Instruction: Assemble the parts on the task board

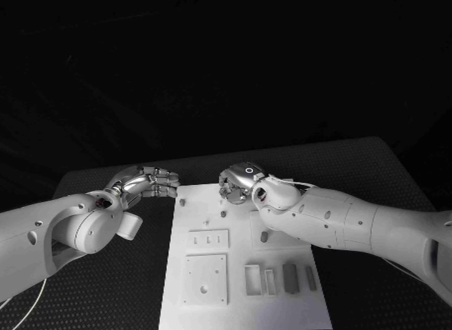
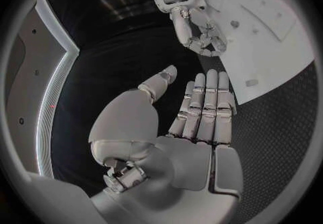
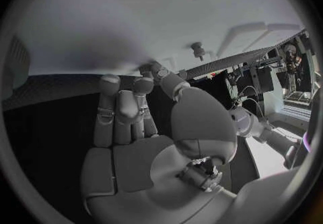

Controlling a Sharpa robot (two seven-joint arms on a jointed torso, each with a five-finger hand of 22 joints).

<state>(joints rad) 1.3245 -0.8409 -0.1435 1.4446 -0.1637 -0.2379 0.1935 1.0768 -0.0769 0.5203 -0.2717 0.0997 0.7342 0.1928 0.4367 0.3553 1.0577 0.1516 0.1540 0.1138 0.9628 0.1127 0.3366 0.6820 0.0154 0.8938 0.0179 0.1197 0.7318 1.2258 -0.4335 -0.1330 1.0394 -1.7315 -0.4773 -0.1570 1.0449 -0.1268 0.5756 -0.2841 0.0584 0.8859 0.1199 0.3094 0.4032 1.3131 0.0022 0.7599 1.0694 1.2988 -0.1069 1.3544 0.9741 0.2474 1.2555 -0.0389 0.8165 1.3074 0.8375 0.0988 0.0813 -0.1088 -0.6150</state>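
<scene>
The task board [image 1: 248, 275] lies mid-worktop [image 1: 365, 172], carrying grey parts [image 1: 289, 276] near its front edge. The right hand [image 1: 242, 184] sits over the board's far end, fingers [image 3: 121, 106] curled; any grasp is hidden. The left hand [image 1: 147, 182] hovers beside the board, fingers [image 2: 205, 105] extended, empty.

No text, label, brand or number can be read in any view. The only mark is a small pale ring on the back of the right hand [image 1: 249, 180], with no letters on it. The task board [image 1: 286, 302] carries no readable print.
</scene>
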